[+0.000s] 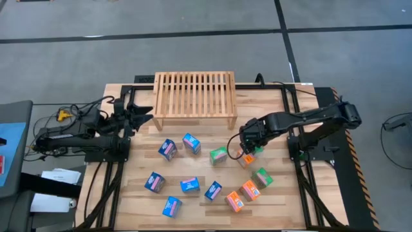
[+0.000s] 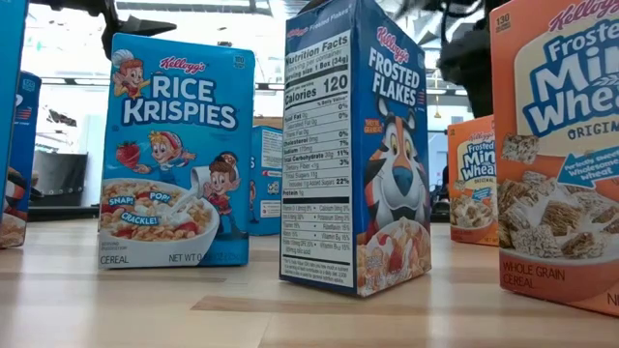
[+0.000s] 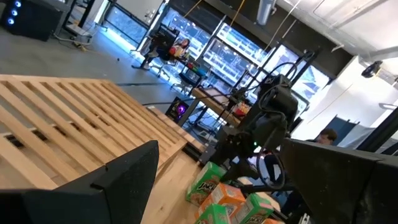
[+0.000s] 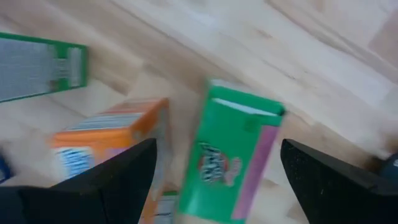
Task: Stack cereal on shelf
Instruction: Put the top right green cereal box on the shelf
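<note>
Between the right gripper's (image 4: 214,180) wide-spread fingers (image 4: 112,180), which grip nothing, a green cereal box (image 4: 233,155) lies on the tabletop (image 4: 323,50), an orange box (image 4: 109,140) just beside it toward one finger. More boxes (image 1: 190,185) are scattered nearby. Farther back stands the empty shelf (image 1: 194,93). The left gripper (image 1: 138,115) waits beside it, fingers wide apart and empty.

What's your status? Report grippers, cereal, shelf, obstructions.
Right gripper open above a green box, orange box close beside. Left gripper open, waiting beside shelf. Shelf top bare; cereal boxes on the table.
</note>
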